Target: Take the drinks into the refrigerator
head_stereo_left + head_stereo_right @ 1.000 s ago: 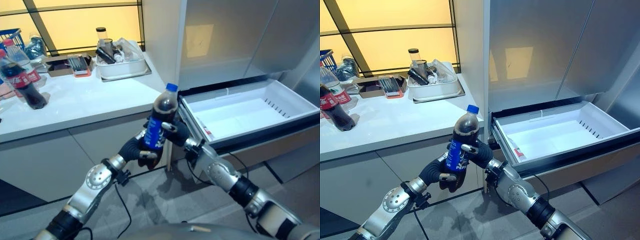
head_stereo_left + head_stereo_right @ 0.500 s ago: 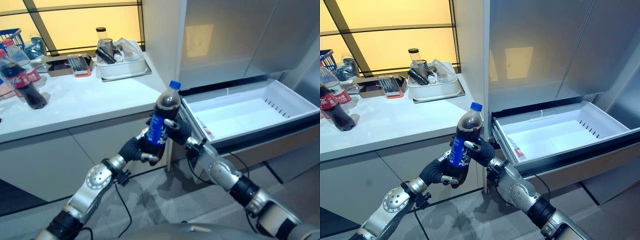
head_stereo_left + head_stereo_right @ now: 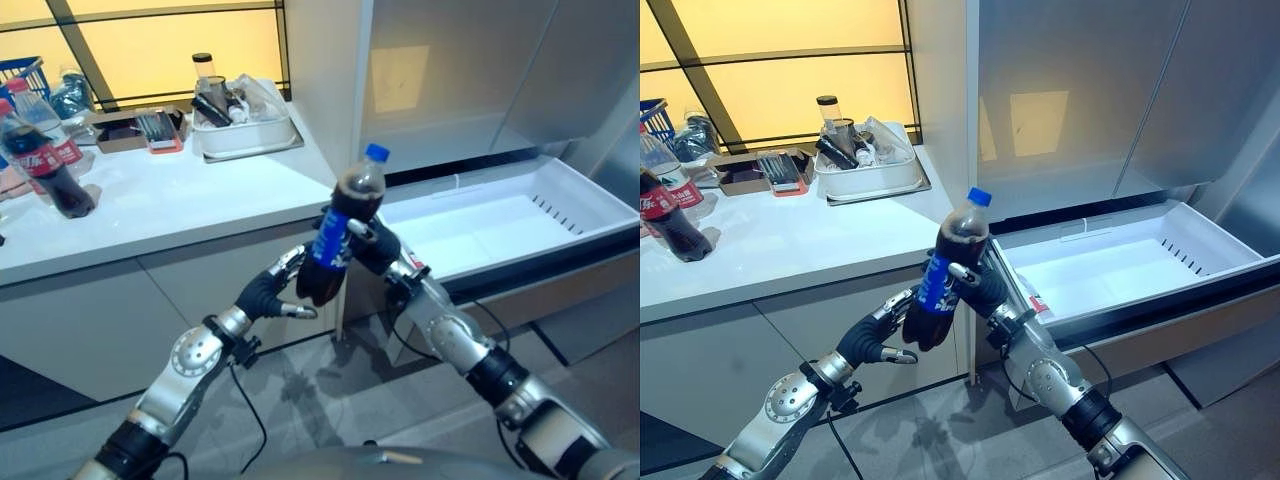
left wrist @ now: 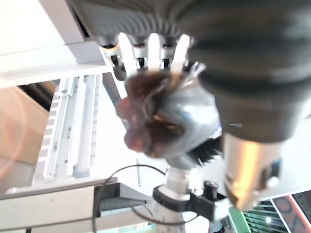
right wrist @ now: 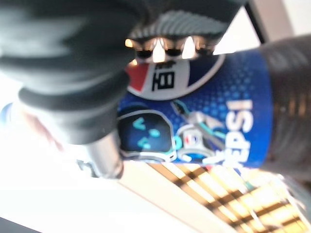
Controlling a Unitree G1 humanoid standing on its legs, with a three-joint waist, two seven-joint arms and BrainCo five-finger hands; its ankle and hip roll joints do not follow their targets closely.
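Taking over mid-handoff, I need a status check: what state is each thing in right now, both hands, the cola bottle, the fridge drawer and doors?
Right hand: shut on the cola bottle, around its label.
Left hand: open, fingers relaxed, just off the bottle's base.
Cola bottle: capped, tilted, held in the air in front of the drawer.
Fridge drawer: pulled open, nothing inside.
Upper fridge doors: closed.
Red-label cola bottle: capped, upright on the counter.

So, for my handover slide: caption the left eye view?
Right hand grips blue-labelled cola bottle beside the open refrigerator drawer; left hand open below.
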